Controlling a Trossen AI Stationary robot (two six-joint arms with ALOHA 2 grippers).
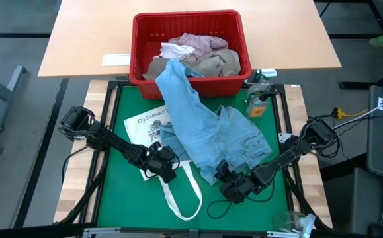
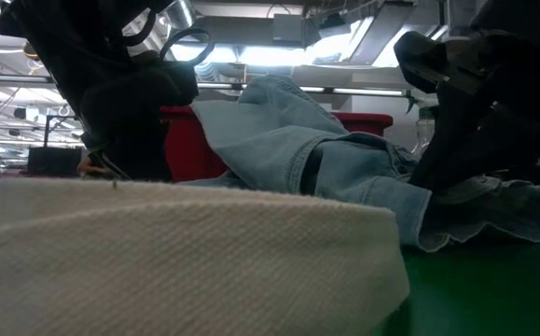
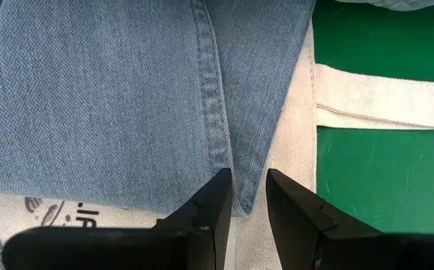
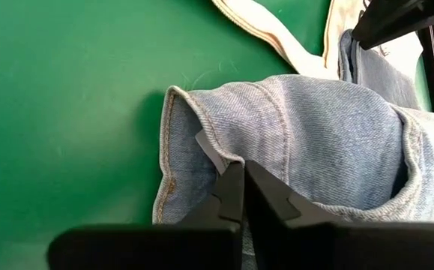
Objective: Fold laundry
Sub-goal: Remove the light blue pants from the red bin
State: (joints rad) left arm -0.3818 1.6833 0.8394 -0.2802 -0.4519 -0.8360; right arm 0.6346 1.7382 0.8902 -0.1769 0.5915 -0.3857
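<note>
Jeans: the light blue denim jeans lie crumpled across the middle of the bench's green mat, one leg trailing up over the front wall of the red basket at the far edge, as if only partly drawn out.
Other laundry: a tan cloth piece and a pale pink-mauve shirt sit inside the basket, not yet taken out.
Tote bag: a cream printed canvas bag lies flat under the jeans' left side, its handles looping toward the near edge.
Left gripper: low at the jeans' left edge near the mat's near-left part; the jaws stand on either side of the seamed denim edge with a narrow gap, not pinching it, probably meaning to anchor that side.
Right gripper: at the jeans' near hem toward the near-right of the mat; the jaws are closed tight on a fold of denim by the hem, a hold that would suit pulling the cloth out flat.
Stage: I judge this an early spreading step; nothing is folded.
Open room: bare mat shows near the near edge and near-right corner; that seems the freest direction to draw the jeans.
Crowding: a spray bottle stands at the far-right corner beside the basket, and the bag's handles lie close to both grippers; either could snag.
</note>
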